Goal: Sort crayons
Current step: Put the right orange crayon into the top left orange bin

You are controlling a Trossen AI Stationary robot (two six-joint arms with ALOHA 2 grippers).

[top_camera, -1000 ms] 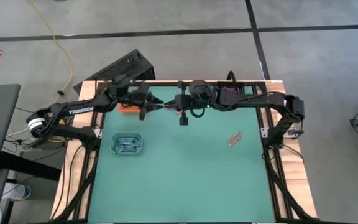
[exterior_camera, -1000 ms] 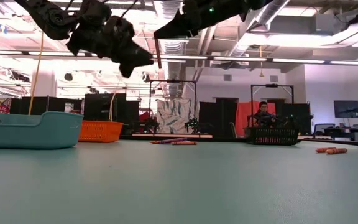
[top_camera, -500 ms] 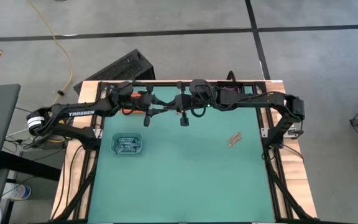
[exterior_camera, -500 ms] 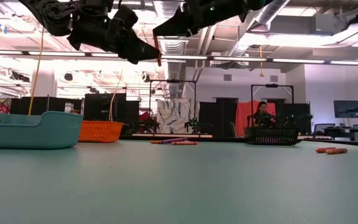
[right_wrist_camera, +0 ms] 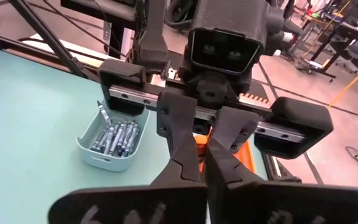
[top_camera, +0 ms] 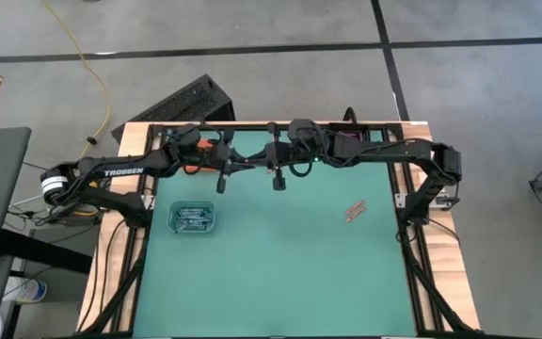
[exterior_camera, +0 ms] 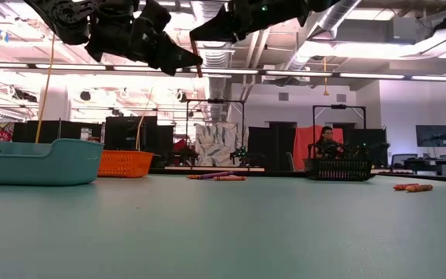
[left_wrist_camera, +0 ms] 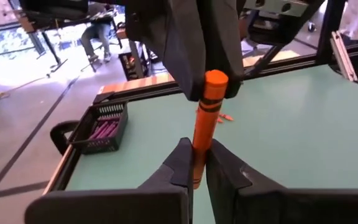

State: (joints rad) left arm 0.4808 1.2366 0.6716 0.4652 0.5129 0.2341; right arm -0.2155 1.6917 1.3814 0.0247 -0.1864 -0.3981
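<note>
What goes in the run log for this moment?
handover | left claw and right claw: both shut on orange crayon | above table's far edge

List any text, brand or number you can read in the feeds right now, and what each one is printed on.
"TROSSEN": white letters on the left arm, seen in the high view.
Orange crayon held between the two grippers: dark markings on its wrapper, too blurred to read.
Blue-grey crayons in the light blue tray: wrapper print too small to read.
Nothing else legible in any view.
</note>
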